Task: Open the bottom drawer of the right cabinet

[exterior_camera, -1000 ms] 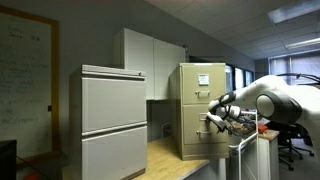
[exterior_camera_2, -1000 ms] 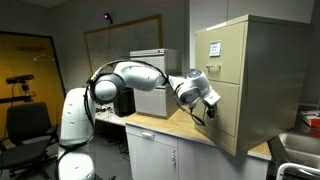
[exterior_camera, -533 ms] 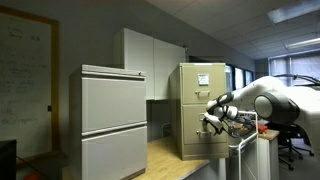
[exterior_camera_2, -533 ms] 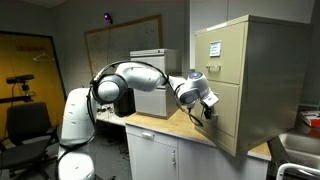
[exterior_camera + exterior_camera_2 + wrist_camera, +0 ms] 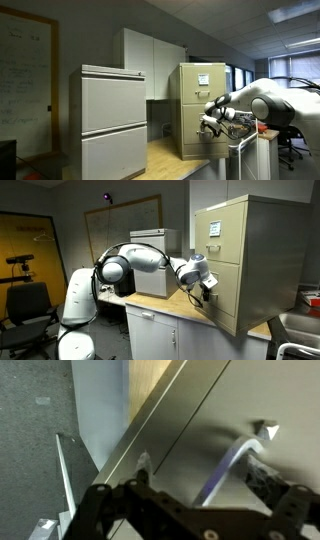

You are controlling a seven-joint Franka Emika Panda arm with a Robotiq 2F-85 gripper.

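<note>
Gripper [image 5: 205, 480] spread wide, straddling the silver handle [image 5: 232, 460]; can't tell if it's touching. Bottom drawer [image 5: 222, 286] of the right cabinet [image 5: 255, 240] is shut, front flush, contents hidden. Countertop [image 5: 160, 308] runs just below the drawer.

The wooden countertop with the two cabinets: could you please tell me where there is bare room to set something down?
The counter looks bare between the grey cabinet and the tan cabinet. It is clear in front of the bottom drawer, except where the open gripper hangs at the handle.
</note>
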